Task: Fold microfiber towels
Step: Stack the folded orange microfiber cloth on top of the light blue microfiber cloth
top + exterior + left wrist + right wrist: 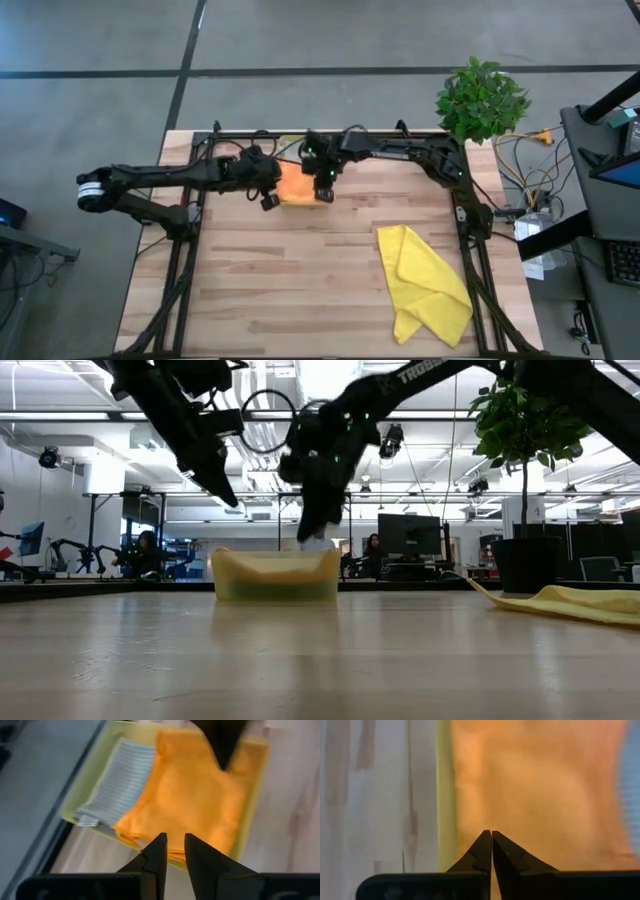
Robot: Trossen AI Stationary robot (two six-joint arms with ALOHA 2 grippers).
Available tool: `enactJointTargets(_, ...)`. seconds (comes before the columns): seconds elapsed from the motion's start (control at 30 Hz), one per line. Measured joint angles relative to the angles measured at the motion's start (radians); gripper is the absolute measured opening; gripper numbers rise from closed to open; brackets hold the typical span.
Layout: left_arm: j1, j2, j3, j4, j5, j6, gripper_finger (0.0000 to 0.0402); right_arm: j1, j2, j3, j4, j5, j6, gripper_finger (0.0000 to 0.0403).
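Note:
An orange towel (195,795) lies rumpled in a translucent yellow tray (275,575) at the table's far middle, with a light grey towel (120,780) beside it in the same tray. My right gripper (491,836) is shut and points steeply down at the orange towel near the tray's right side. My left gripper (173,842) hovers above the tray's left rim, with a narrow gap between its fingers and nothing in it. A bright yellow towel (425,285) lies crumpled on the table at the near right. My right gripper has its shut fingertips (315,538) at the height of the tray's rim, coming slanting from above over the orange towel (540,785). I cannot tell whether they touch the cloth.
A black frame (463,200) runs along the table's left, far and right edges. A potted plant (482,98) stands at the far right corner. Bare wood (290,290) lies between the tray and the near edge.

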Motion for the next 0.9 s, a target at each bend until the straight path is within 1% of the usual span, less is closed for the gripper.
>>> enactJointTargets(0.1, 0.005, 0.024, 0.000, 0.001, 0.054, 0.003, 0.0051, -0.021, -0.018, 0.064, -0.048, 0.004, -0.007, 0.0009)
enactJointTargets(0.17, 0.011, 0.056, 0.000, 0.009, 0.099, 0.003, 0.0051, -0.034, -0.019, 0.098, -0.081, 0.031, -0.010, 0.0009)
enactJointTargets(0.27, 0.016, 0.127, 0.001, 0.028, 0.164, 0.007, 0.0051, -0.055, -0.019, 0.103, -0.094, 0.069, -0.013, 0.0009)
enactJointTargets(0.47, 0.018, 0.278, 0.015, 0.030, 0.169, 0.012, 0.0051, -0.063, -0.019, 0.049, -0.122, 0.081, -0.011, 0.0009)
enactJointTargets(0.6, 0.018, 0.340, 0.025, 0.022, 0.168, 0.004, 0.0051, -0.054, -0.018, -0.011, -0.116, 0.097, -0.011, 0.0008)
enactJointTargets(0.73, 0.018, 0.341, 0.044, -0.007, 0.169, 0.003, 0.0051, -0.053, -0.018, -0.047, -0.105, 0.171, -0.012, 0.0008)
enactJointTargets(0.83, 0.017, 0.294, 0.048, -0.013, 0.164, 0.003, 0.0051, -0.060, -0.019, -0.035, -0.115, 0.179, -0.010, 0.0008)
enactJointTargets(0.9, 0.018, 0.249, 0.051, -0.010, 0.130, 0.004, 0.0051, -0.067, -0.021, -0.011, -0.117, 0.183, -0.003, 0.0008)
